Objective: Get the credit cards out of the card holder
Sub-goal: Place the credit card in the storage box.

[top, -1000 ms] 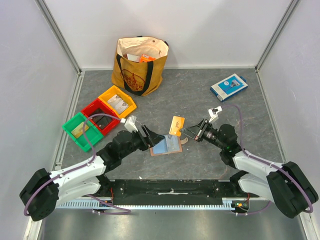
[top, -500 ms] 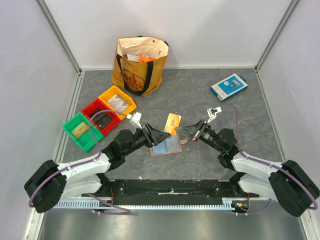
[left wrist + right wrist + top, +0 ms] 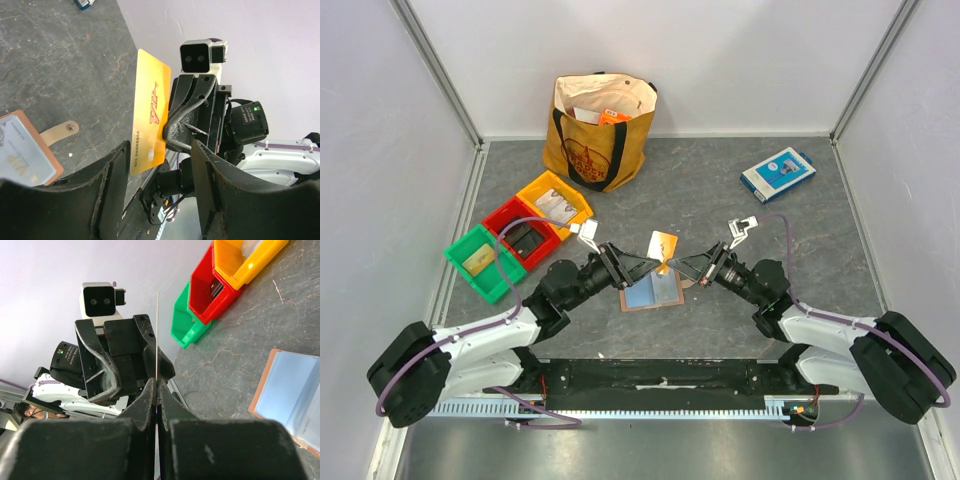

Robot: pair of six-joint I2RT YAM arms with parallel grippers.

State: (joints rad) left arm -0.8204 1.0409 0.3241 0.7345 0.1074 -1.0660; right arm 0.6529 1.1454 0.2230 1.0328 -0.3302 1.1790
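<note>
Now, the grey table (image 3: 790, 230) lies below both of my pincers. The card holder (image 3: 653, 291) rests open on it, just beneath the spot where they meet, and neither touches it. A pale blue face inside it, seen from my left wrist, looks to me like another card still waiting.

Above the holder my right pincer (image 3: 674, 266) is clamped on one edge of a gold credit card (image 3: 663, 245). It holds the card upright in the air, clear of the holder.

What has changed is on the other side. My left pincer (image 3: 653, 266) has come up beside the card over the last second, and its jaws have been narrowing as it came. They stand apart, one on each side of the card's near end, and I cannot tell whether either pad touches it yet.

I judge this a handover: one card is already out, and my left must close on it before my right lets go. The thin card could slip or twist if both pull at once, or if the release comes too early.
</note>
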